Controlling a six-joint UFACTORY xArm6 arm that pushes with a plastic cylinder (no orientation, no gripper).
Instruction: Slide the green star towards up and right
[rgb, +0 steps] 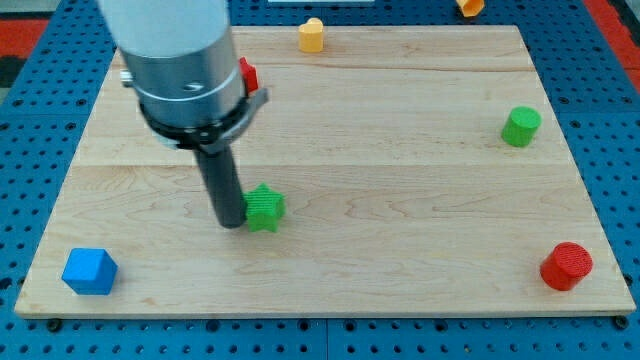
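The green star (266, 208) lies on the wooden board (400, 150), left of centre. My tip (231, 224) rests on the board right against the star's left side, slightly below its middle. The dark rod rises from there to the large grey arm body at the view's top left, which hides part of the board behind it.
A blue cube (89, 271) sits at the bottom left corner. A red block (247, 74) peeks out beside the arm body. A yellow block (312, 35) is at the top edge, a green cylinder (520, 126) at the right, a red cylinder (567, 266) at the bottom right. An orange block (469, 6) lies off the board.
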